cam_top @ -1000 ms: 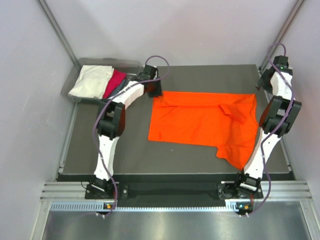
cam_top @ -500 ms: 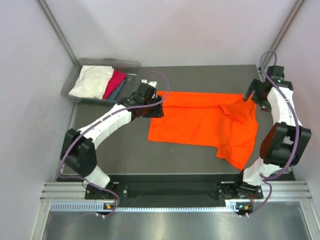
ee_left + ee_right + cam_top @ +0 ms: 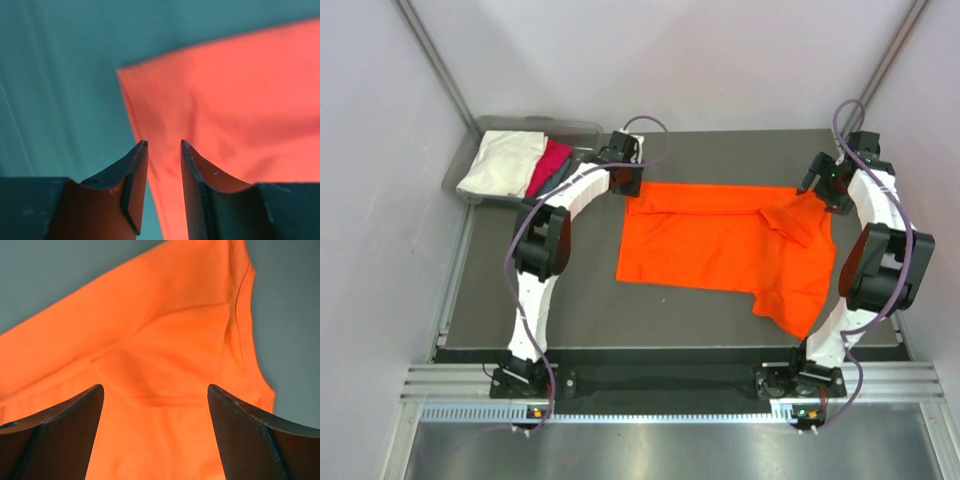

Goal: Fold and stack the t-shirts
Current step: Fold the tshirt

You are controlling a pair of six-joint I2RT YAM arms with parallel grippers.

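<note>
A bright orange t-shirt [image 3: 720, 245] lies spread on the dark table, with one sleeve folded over near its far right corner. My left gripper [image 3: 626, 182] hovers over the shirt's far left corner. In the left wrist view the left gripper [image 3: 164, 143] has its jaws a narrow gap apart, with the shirt's edge [image 3: 150, 150] below and nothing between them. My right gripper [image 3: 825, 188] is over the far right corner. In the right wrist view the right gripper [image 3: 155, 386] is wide open above the folded sleeve [image 3: 165, 365].
A grey plastic bin [image 3: 466, 190] stands at the far left and holds a cream-white shirt [image 3: 503, 160], a magenta-pink one [image 3: 550, 163] and a teal-grey one [image 3: 558, 182]. Bare dark table [image 3: 570, 300] lies left of and in front of the orange shirt. White walls enclose the table.
My left gripper went down along the shirt's left edge and is back at its far left corner. My right gripper moved in from the table's right edge over the far right corner.
</note>
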